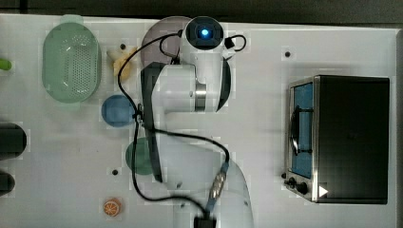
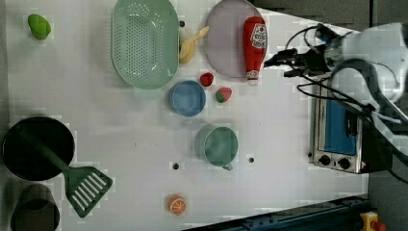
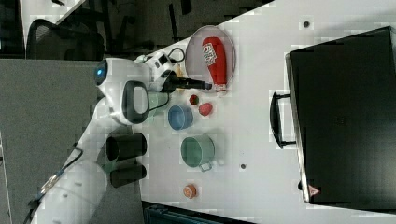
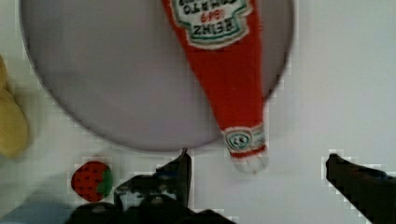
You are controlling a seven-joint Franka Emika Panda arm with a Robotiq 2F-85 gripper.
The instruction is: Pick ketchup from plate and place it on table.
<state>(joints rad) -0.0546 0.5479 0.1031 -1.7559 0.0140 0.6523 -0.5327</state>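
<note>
The ketchup (image 2: 254, 44) is a red bottle lying on its side on the pale lilac plate (image 2: 223, 45). Its white cap end sticks out over the plate's rim above the white table (image 2: 120, 130). In the right view the ketchup (image 3: 216, 55) lies across the plate (image 3: 195, 51). My gripper (image 2: 276, 68) hovers by the cap end, open, with nothing between its fingers. The wrist view looks down on the ketchup (image 4: 229, 79) and the plate (image 4: 116, 84). There my gripper (image 4: 258, 161) has one dark finger on each side of the cap, clear of it.
Two strawberry pieces (image 2: 207, 79) and a blue bowl (image 2: 187, 97) sit just off the plate. A banana (image 2: 190, 43) and a green basket (image 2: 144, 43) lie beside it. A green cup (image 2: 219, 144), a toaster oven (image 2: 337, 130) and an orange half (image 2: 177, 204) also stand on the table.
</note>
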